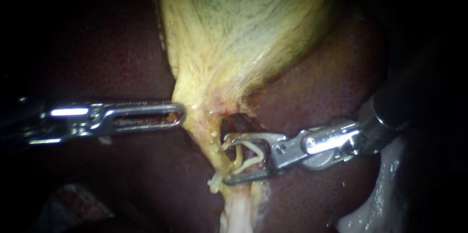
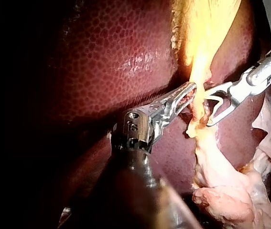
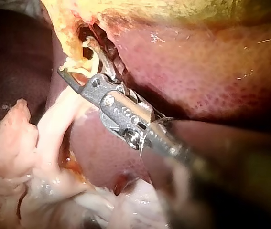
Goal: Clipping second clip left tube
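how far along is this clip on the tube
Done: the right instrument is at the tube. In hand: its jaws hold a pale clip, open beside the tube. Left: bringing it around the tube, squeezing it shut and withdrawing. I can't tell whether another clip is already on.

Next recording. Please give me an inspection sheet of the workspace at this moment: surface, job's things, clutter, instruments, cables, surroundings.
Surface: dark red liver, with the pale yellow-green gallbladder lying on it and narrowing downward.
Job's things: a pale tube runs down from the gallbladder's neck. A whitish open clip sits at the tube, not yet closed.
Clutter: nothing seen.
Instruments: the left instrument has its tip against the edge of the gallbladder's neck. The right instrument has its jaws wide apart, carrying the clip between them just to the right of the tube.
Cables: nothing seen.
Surroundings: loose pale tissue lies beside the tube. Beyond the tissue it is dark.
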`<state>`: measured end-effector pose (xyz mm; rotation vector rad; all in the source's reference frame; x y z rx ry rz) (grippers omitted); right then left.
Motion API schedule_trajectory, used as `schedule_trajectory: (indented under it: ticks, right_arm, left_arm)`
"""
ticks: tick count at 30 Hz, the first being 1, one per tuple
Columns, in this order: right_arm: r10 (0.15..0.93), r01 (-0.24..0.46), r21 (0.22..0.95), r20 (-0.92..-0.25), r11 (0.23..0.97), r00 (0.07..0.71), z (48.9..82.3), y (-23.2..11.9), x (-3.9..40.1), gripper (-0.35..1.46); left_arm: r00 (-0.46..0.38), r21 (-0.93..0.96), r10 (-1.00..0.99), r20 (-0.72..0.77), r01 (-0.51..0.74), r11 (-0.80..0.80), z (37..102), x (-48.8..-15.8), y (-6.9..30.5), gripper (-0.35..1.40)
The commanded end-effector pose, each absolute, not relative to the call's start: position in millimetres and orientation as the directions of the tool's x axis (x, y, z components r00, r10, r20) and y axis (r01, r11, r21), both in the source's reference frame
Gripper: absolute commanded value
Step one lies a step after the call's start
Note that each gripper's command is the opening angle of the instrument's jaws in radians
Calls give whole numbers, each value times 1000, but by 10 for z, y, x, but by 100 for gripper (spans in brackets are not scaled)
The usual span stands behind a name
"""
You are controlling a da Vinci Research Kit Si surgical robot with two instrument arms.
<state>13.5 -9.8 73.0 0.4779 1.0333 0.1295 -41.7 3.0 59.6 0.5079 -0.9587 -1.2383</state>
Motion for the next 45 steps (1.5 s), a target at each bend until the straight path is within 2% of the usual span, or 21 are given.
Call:
schedule_trajectory:
  ticks: [1, 12, 20, 22, 26, 29, 32, 45]
  right_arm:
    - [323, 117, 440, -793, 891, 517, 730, -99, 137, 56]
    - [323, 113, 439, -790, 891, 521, 731, -112, 168, 56]
    - [344, 174, 496, -776, 851, 528, 737, -124, 175, 49]
    - [338, 176, 489, -780, 855, 527, 738, -123, 175, 46]
    - [331, 183, 487, -780, 854, 531, 737, -121, 175, 30]
    - [366, 155, 524, -748, 838, 553, 735, -120, 172, -11]
    - [374, 141, 532, -736, 835, 564, 731, -115, 169, -35]
    - [388, 126, 551, -713, 825, 584, 736, -116, 167, -35]
  left_arm:
    - [27, 781, -943, 331, 554, 289, 595, -418, 30, -35]
    - [27, 782, -944, 328, 553, 288, 593, -426, 31, -35]
    - [28, 784, -945, 327, 550, 288, 594, -432, 33, -35]
    - [28, 784, -945, 327, 550, 287, 594, -433, 33, -35]
    - [28, 784, -945, 327, 550, 287, 594, -433, 33, -35]
    - [28, 784, -945, 327, 551, 287, 594, -434, 33, -35]
    - [28, 784, -945, 327, 551, 287, 595, -434, 33, -35]
    - [28, 784, -945, 327, 550, 288, 597, -435, 34, -35]
